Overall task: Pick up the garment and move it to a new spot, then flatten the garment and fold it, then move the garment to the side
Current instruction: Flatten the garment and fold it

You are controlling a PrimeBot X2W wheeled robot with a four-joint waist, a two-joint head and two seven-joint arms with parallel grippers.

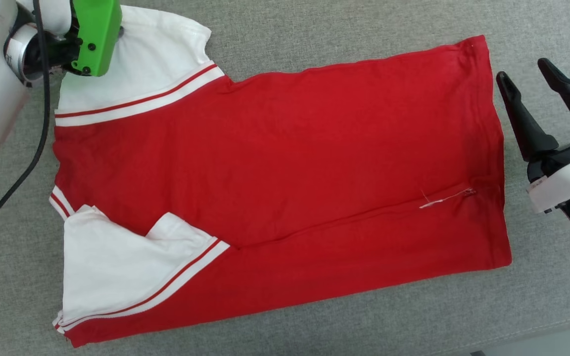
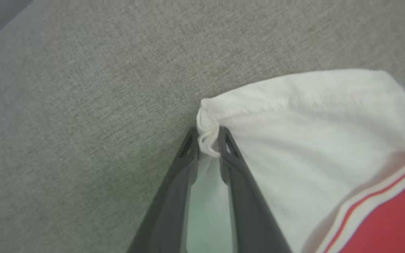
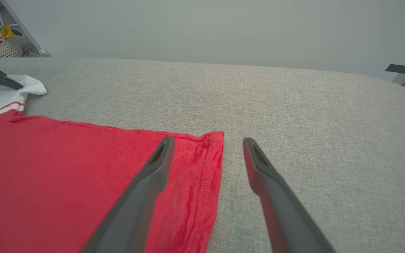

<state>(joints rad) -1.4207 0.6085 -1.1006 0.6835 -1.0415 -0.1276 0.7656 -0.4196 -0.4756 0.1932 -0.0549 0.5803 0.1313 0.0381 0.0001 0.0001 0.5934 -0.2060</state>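
Pinching the bunched white sleeve (image 2: 294, 123) of the garment (image 1: 285, 163) is the left hand (image 2: 209, 144); right hand (image 1: 522, 70) gapes.

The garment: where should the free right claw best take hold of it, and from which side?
Grip the far hem corner of the garment, coming in from the bare grey surface on its right. That corner lies flat with two free edges, the open right claw is beside it, and the left claw pinches the sleeve tip at the opposite end.
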